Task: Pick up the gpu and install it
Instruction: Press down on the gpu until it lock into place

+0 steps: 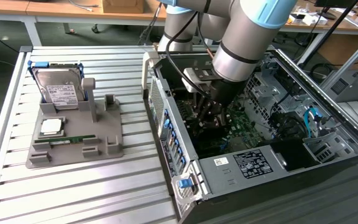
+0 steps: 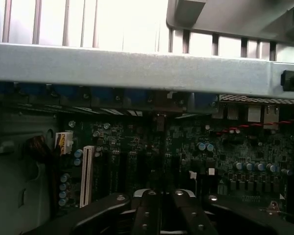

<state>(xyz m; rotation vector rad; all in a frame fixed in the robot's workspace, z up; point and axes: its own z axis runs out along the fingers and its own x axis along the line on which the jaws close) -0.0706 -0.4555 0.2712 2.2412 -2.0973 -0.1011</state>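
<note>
The grey robot arm with light-blue joint caps (image 1: 249, 37) reached down into the open black and silver metal computer case (image 1: 229, 173), which lay on its side on the ribbed aluminium bench (image 1: 73, 191) at the exterior view's right. Its black tool (image 1: 212, 122) hung low inside the case, just above the dark green motherboard (image 1: 246, 122). The fingers were drawn narrow, and in the exterior view they appeared to clamp the gpu (image 1: 201, 113), a thin dark flat circuit card standing on edge. Whether the card's lower edge touched the board could not be told. In the wrist view the tool (image 2: 162, 208) showed two black fingers (image 2: 146, 215) close together with only a slim dark gap between them. They pointed at the motherboard (image 2: 137, 147), with its rows of dark slots, a long white slot connector (image 2: 87, 175), small blue capacitors (image 2: 204, 146) and a run of red wires (image 2: 250, 126). Beyond these ran the silver edge of the case (image 2: 137, 68). Well apart from the case, towards the exterior view's left, a grey plastic holder tray (image 1: 113, 128) lay on the bench. In the tray a boxy silver hard drive with a white label (image 1: 59, 89) leaned in a blue frame. A square silver processor chip (image 1: 51, 126) lay in front of it, and a slim green memory stick (image 1: 67, 139) lay just beside the chip.
</note>
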